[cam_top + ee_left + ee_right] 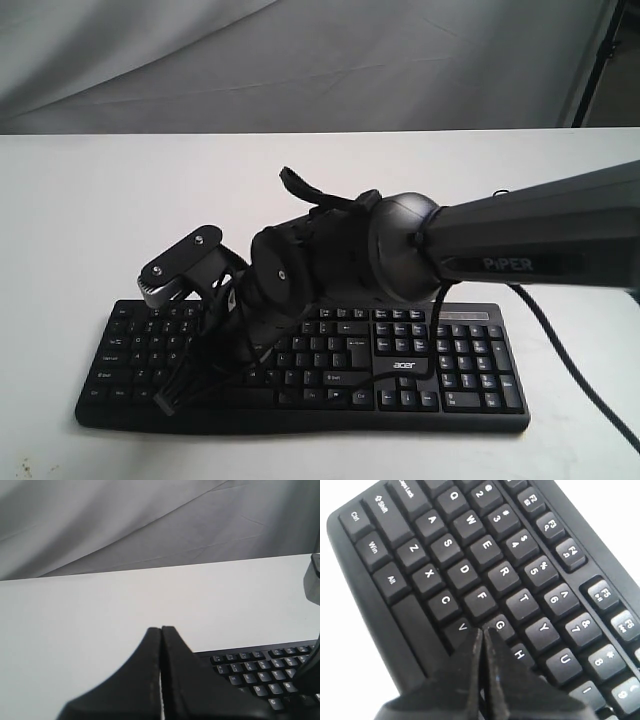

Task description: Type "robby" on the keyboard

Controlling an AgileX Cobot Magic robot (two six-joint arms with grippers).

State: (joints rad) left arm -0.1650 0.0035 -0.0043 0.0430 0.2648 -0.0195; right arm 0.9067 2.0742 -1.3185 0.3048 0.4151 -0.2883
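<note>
The black keyboard [440,375] with white legends and an "acer" logo lies near the front of the white table [90,210]. My right arm reaches across from the right over its letter keys. The right gripper [482,631] is shut with nothing in it, its tips just above the keyboard [485,555] between the V and G keys, hiding the key under them. In the exterior view the right gripper [222,368] points down at the left half of the lower letter rows. My left gripper [161,628] is shut and empty, above bare table beside the keyboard [260,672] corner.
A thin black cable [560,350] hangs from the right arm and runs past the right side of the number pad. A grey cloth backdrop [300,60] hangs behind the table. A dark stand [598,60] shows at the far right.
</note>
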